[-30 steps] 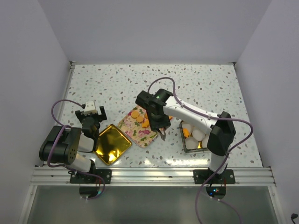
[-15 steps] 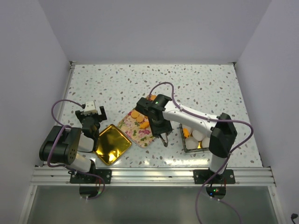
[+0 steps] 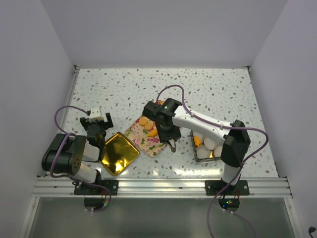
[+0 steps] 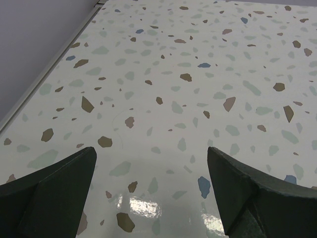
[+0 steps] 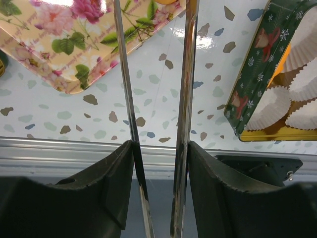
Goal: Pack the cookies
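Several orange cookies (image 3: 147, 127) lie on a floral tray (image 3: 141, 141), whose corner also shows in the right wrist view (image 5: 64, 44). More orange cookies (image 3: 198, 140) sit in the green tin (image 3: 194, 151) among white paper cups (image 3: 211, 144). My right gripper (image 3: 172, 144) (image 5: 160, 144) hangs between tray and tin, shut on metal tongs (image 5: 185, 74). The two blades run up past the tray's edge, and their tips are out of view. My left gripper (image 3: 98, 122) (image 4: 151, 151) stands open over bare table.
A gold lid (image 3: 119, 152) lies at the front left, next to the left arm. The tin's green wall (image 5: 252, 84) and its paper cups (image 5: 270, 106) lie right of the tongs. An aluminium rail (image 3: 158, 186) edges the table's near side.
The right arm has barely moved, keeping the tongs in its grip. The left arm has not moved.
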Robot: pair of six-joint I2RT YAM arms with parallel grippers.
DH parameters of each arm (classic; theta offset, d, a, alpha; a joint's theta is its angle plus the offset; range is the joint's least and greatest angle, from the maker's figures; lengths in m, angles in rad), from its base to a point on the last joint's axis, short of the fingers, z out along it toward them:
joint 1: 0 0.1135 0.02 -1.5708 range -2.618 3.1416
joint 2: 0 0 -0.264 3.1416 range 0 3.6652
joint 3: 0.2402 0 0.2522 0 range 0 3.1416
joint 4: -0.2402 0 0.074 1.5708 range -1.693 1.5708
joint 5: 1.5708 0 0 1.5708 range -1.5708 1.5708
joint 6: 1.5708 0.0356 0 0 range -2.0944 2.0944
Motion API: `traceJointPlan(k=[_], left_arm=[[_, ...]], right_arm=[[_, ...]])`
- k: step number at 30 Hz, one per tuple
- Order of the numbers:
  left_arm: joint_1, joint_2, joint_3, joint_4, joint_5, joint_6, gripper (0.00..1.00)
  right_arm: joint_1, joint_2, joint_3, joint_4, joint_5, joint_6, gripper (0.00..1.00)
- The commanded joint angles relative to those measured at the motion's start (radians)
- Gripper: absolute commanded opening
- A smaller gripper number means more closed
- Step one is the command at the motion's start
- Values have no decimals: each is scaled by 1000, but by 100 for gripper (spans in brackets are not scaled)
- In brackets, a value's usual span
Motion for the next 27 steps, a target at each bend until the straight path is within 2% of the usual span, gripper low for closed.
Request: traceJointPlan(k=[1,17,27], left_arm=[[0,3,20,131,-20,15,100],[0,3,20,130,-22,15,100],[0,3,20,130,-22,14,100]], right_arm=[[-4,11,33,-28,21,2,49],[-7,34,76,-44,32,-18,42],[-77,-76,193,-181,187,-25,38]])
